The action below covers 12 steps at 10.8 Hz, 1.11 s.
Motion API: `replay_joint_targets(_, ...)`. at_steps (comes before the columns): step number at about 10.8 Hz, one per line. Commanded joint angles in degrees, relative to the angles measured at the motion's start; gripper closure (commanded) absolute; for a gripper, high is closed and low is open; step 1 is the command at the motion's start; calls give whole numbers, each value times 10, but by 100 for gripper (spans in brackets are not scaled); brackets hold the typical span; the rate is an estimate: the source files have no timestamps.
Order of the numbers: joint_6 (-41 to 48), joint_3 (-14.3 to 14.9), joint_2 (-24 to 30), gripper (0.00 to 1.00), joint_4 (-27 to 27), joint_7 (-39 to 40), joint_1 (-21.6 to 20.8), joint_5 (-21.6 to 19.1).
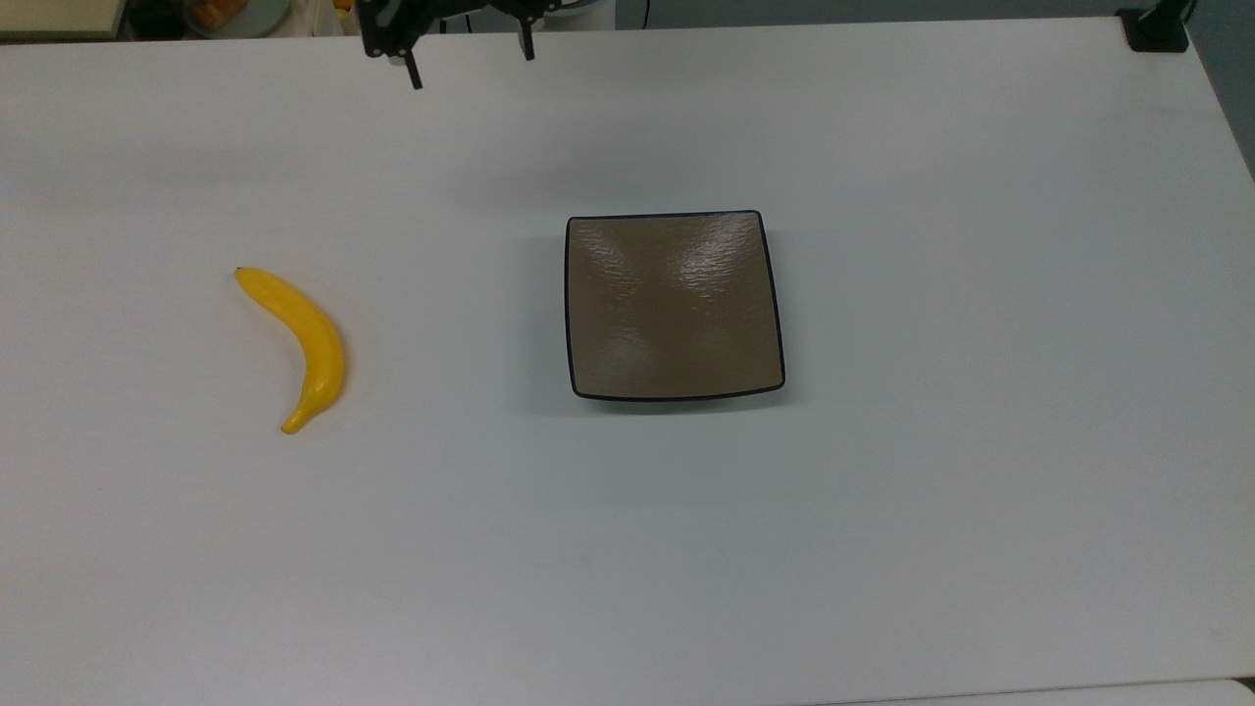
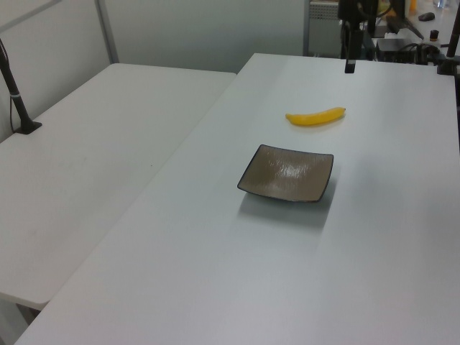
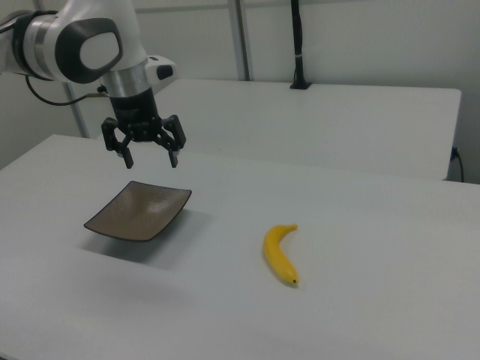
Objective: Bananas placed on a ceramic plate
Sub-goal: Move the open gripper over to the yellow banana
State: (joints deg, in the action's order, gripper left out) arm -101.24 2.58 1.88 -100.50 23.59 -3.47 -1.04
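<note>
Yellow, smooth, curved banana (image 1: 306, 343) lies flat on the white counter (image 1: 980, 490), well apart from the square glossy brown-taupe ceramic plate (image 1: 675, 306) w/ thin dark rim; in the top view the banana is far to the plate's left, in the right view it sits right of the plate, stem tip away from the camera. Plate is bare, so nothing's been placed yet; task looks like it's at the very start, approach phase. Black two-finger gripper (image 3: 146, 152) on the white arm (image 3: 82, 45) hangs in the air above the counter, jaws spread apart and holding nothing, pointing straight down; prob. kept high so it can travel over the plate w/o clipping the rim. In the top view the gripper (image 1: 469, 67) is at the far edge of the counter, nearer the banana side than the plate's centre; in the left view it (image 2: 350, 65) hangs beyond the banana (image 2: 316, 116). Banana's long axis runs roughly front-to-back in the top view, so jaws likely need to straddle its middle across the narrow width. Nothing stands between gripper and banana, nor between banana and plate (image 3: 139, 211). Other stuff: a second white table (image 2: 86, 165) alongside, a black post (image 3: 297, 45) on it, cluttered gear past the far edge (image 2: 402, 29), all well clear of the path.
</note>
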Motion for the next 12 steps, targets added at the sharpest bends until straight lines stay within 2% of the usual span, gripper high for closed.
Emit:
replay_joint_targets(1,-2,-22,-3,0,1,53,56,-2)
replay_joint_targets(5,-2,-23,-62,0,91,55,88,0)
replay_joint_targets(9,3,-23,-155,0,188,59,133,2)
replay_joint_targets(12,-5,-23,-212,0,230,85,161,3)
